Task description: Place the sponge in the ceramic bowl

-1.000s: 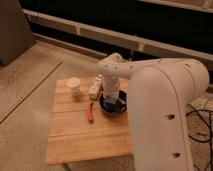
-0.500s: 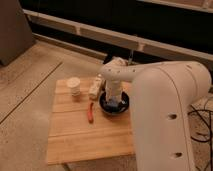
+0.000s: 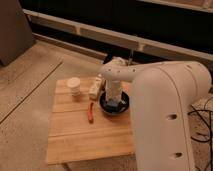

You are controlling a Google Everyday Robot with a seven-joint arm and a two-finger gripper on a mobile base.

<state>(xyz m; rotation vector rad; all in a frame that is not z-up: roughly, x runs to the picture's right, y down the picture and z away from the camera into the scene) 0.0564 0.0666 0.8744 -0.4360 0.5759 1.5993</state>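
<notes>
The black ceramic bowl sits on the wooden table near its right side. My gripper reaches straight down into the bowl from the white arm. A small blue-grey patch, the gripper's tip, shows inside the bowl. I cannot tell whether the gripper still holds the sponge.
A small white cup stands at the table's back left. A pale block-like object lies just left of the bowl. An orange-red stick lies in front of it. The robot's big white body fills the right side. The wooden table stands on a speckled floor.
The gripper has sunk slightly lower into the bowl; the other things on the table have not moved.
</notes>
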